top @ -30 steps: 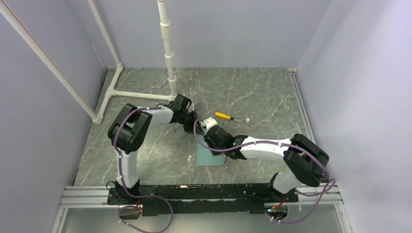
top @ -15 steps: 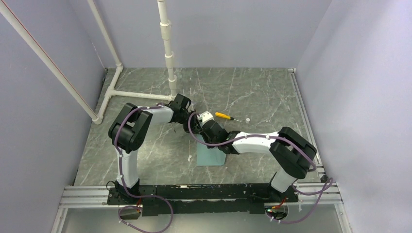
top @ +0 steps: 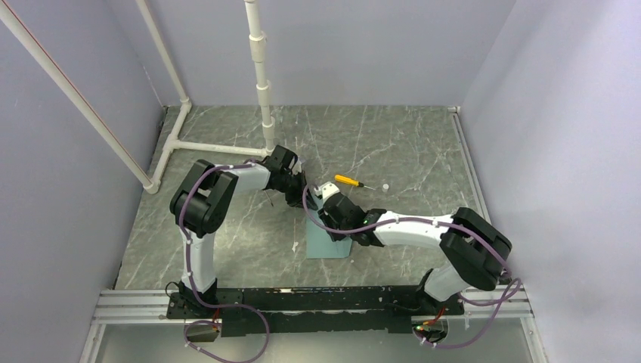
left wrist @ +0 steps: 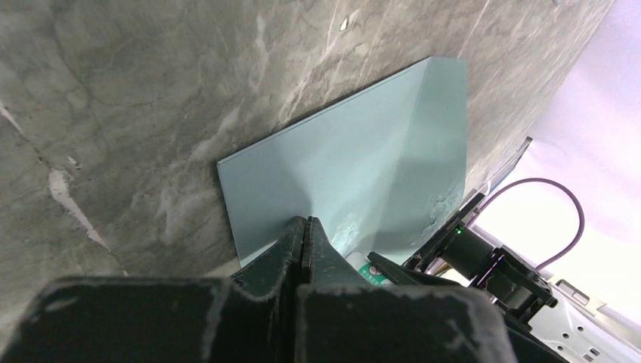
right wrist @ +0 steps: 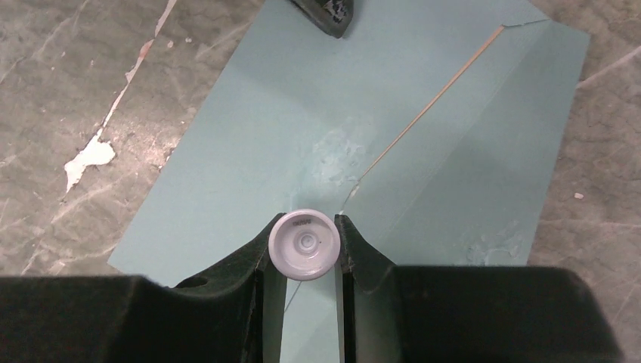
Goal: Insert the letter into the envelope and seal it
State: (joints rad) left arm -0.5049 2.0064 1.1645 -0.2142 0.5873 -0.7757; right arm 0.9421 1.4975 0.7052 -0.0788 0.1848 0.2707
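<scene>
Where the two arms meet mid-tabletop (top: pixel 257 242), the left jaws are pressed tight together, their tips down on the envelope (top: pixel 329 243) at its 11 o'clock corner. The envelope lies flat. The right jaws, over its middle, clamp a glue stick (right wrist: pixel 304 244). An orange tool (top: pixel 348 181) lies apart at 1 o'clock.
</scene>
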